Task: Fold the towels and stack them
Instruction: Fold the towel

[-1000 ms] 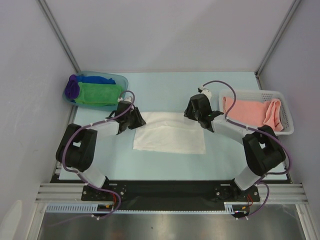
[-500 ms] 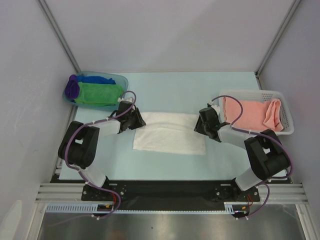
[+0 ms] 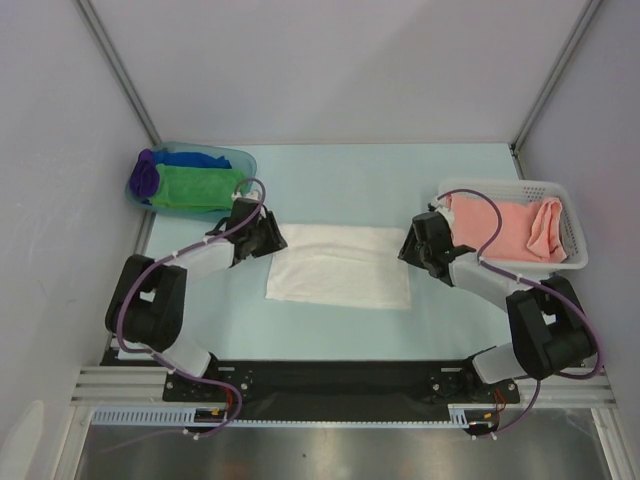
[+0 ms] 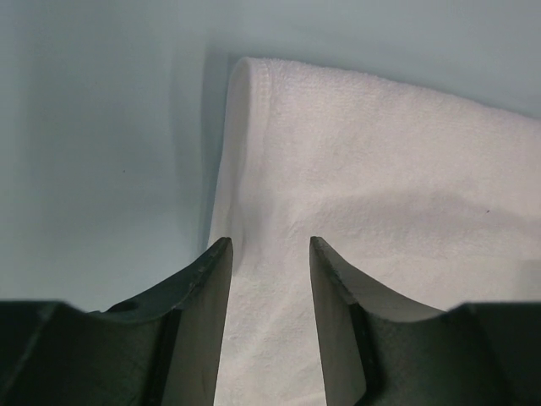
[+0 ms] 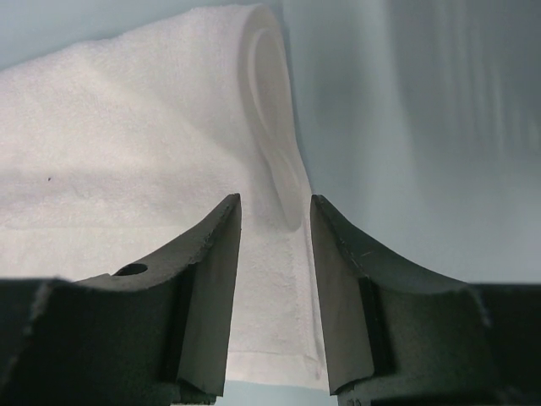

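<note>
At either end of the white towel (image 3: 340, 268), which lies folded flat on the table (image 3: 330, 180), the left gripper (image 4: 269, 279) and right gripper (image 5: 275, 245) have eased off, fingers apart and empty, so that fold looks done.

Translucent blue tub (image 3: 240, 157) at 10 o'clock corner of pale blue table mat (image 3: 340, 180). White mesh basket (image 3: 573, 240) at 3 o'clock edge, well apart from tub. Aluminium rail (image 3: 120, 383) along 6 o'clock edge, steel sheet (image 3: 340, 452) below it. Grey walls (image 3: 340, 60) at 9, 12 and 3 o'clock.
</note>
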